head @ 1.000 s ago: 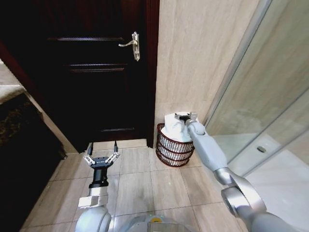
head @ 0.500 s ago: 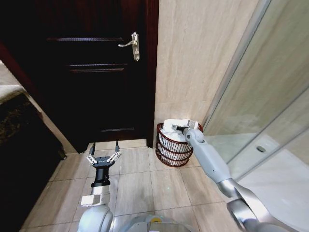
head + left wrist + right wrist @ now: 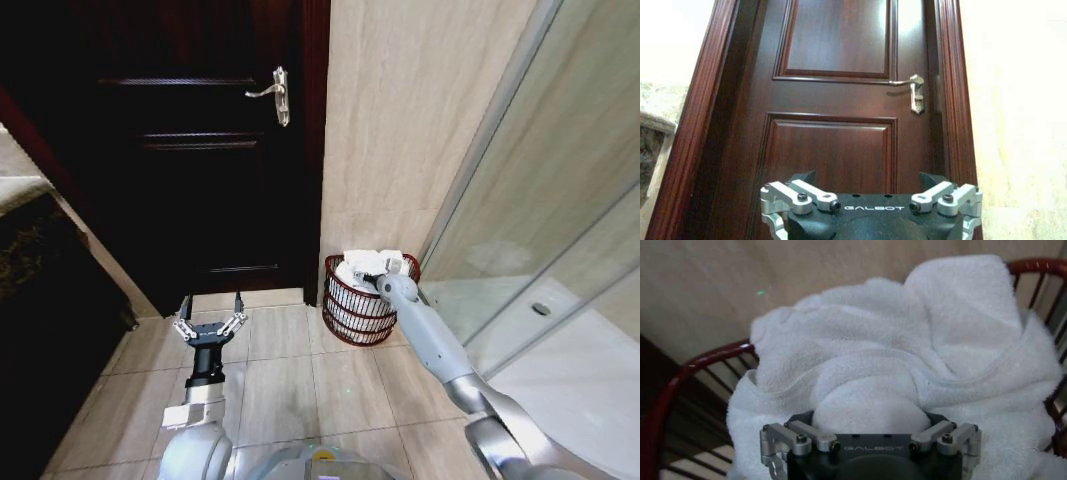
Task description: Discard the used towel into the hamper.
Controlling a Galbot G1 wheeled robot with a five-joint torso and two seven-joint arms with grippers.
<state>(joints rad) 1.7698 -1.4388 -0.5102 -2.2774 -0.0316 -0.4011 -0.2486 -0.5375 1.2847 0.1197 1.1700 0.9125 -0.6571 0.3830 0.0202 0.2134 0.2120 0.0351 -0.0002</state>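
The white towel (image 3: 362,263) lies bunched inside the hamper (image 3: 348,312), a reddish-brown wire basket on the floor against the beige wall. In the right wrist view the towel (image 3: 907,340) heaps over the hamper's red rim (image 3: 681,382). My right gripper (image 3: 371,279) reaches down into the hamper's mouth, pressed into the towel. It stands open (image 3: 870,412), a mound of cloth bulges between its jaws, and the tips are buried in the cloth. My left gripper (image 3: 211,320) hangs open over the floor tiles, facing the door (image 3: 869,176).
A dark wooden door (image 3: 200,150) with a silver lever handle (image 3: 275,93) stands left of the hamper. A glass shower panel (image 3: 540,230) runs along the right. A dark counter edge (image 3: 40,250) sits at the far left. Beige floor tiles (image 3: 330,390) lie in front.
My right gripper has come down with the towel from above the hamper into its mouth, and the towel now rests inside. The left arm has barely moved.
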